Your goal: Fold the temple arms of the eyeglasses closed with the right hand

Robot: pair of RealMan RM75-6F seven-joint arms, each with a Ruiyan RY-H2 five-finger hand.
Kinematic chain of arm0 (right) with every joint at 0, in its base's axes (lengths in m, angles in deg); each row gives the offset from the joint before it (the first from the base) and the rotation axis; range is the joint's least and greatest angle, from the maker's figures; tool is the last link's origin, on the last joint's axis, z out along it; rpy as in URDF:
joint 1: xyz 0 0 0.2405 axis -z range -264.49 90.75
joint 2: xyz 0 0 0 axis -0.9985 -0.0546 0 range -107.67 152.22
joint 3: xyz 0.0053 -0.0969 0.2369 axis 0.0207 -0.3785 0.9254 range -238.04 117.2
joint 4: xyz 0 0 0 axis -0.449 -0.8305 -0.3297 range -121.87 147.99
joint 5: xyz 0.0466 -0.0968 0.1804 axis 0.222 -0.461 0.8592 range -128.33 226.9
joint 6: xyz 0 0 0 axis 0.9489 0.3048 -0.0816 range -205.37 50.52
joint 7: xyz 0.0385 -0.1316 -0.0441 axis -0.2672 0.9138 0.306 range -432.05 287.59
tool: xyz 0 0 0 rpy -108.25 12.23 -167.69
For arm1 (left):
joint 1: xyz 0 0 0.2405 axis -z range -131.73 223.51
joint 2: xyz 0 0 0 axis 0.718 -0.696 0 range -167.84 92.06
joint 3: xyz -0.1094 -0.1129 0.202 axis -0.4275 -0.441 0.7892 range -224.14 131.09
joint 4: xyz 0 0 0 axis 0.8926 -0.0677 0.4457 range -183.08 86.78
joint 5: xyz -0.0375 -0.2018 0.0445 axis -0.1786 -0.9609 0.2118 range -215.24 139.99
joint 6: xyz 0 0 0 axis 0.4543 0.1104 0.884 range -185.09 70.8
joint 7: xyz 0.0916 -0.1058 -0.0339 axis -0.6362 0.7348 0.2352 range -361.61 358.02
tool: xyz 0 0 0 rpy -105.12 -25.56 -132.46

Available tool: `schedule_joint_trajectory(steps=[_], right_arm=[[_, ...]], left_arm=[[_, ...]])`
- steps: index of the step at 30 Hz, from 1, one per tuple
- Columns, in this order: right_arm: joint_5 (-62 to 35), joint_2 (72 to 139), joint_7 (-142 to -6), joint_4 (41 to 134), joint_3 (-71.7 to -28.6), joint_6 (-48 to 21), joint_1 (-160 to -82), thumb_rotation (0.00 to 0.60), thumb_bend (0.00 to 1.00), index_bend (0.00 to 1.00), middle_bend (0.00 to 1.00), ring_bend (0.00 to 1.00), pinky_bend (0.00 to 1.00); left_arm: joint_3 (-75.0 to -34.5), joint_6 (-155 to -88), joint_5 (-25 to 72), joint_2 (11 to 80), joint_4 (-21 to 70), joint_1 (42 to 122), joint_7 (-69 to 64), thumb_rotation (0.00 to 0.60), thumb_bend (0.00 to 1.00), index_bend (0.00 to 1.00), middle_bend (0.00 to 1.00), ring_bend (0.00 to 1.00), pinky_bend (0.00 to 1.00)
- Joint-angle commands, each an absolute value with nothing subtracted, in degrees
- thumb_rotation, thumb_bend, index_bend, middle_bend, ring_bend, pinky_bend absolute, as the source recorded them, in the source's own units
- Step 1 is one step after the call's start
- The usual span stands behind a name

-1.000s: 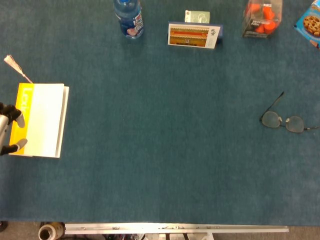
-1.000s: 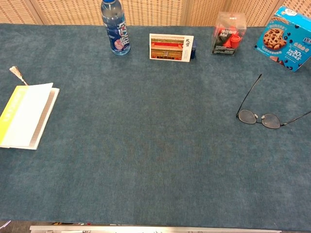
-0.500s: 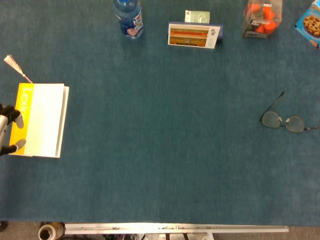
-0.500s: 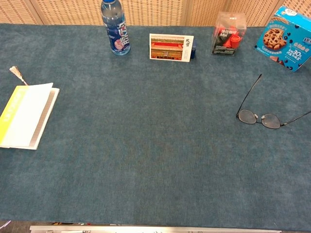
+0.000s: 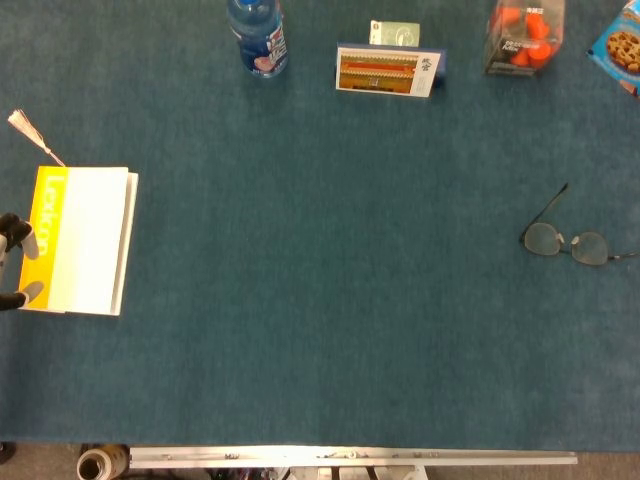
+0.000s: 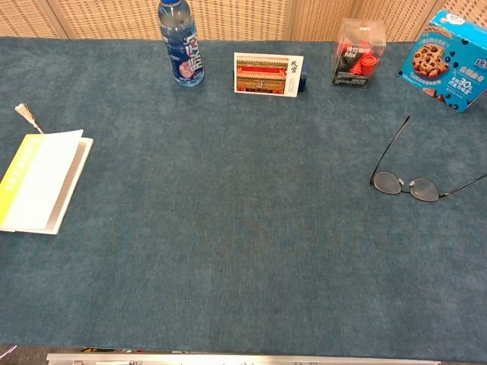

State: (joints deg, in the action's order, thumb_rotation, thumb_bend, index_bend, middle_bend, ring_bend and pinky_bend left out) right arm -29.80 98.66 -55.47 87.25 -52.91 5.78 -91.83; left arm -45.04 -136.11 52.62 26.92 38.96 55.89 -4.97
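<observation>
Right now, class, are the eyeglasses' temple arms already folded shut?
No, the eyeglasses lie with both temple arms spread open on the blue table.

The table [image 6: 243,251] carries a uniform dark teal felt-like covering. The eyeglasses [image 6: 415,182] have thin black frames and clear lenses. The book [image 6: 38,181] shows a yellow cover with white pages; a pale tassel [image 6: 25,115] with a pinkish tinge lies beside it. The bottle [image 6: 179,42] is blue with a blue-and-white label. The postcard [image 6: 264,73] is white-bordered with a red and gold picture. The clear box [image 6: 358,53] holds red-orange contents. The cookie box [image 6: 449,62] is bright blue with brown cookies. The left hand [image 5: 14,262] appears black with grey tips, though barely in frame.
</observation>
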Motion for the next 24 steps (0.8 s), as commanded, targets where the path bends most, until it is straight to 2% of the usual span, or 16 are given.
schedule_joint_trajectory(steps=[1,24], right_arm=[[-29.6,99.4,-55.1,86.9,-53.0,5.2,-92.3,0.6,0.52,0.27,0.24,0.12,0.3],[-31.1,104.9,-55.0,84.8,-54.2,3.0,-95.1,0.6,0.52,0.27,0.24,0.12,0.3]], left_arm=[[-45.0,-136.1,52.6,26.9,38.9,55.9,-5.0,0.6,0.0,0.56,0.51,0.41,0.54],[-44.8,-136.4,52.4,26.1,39.0,55.6,-4.5,0.6,0.0,0.56,0.51,0.41,0.54]])
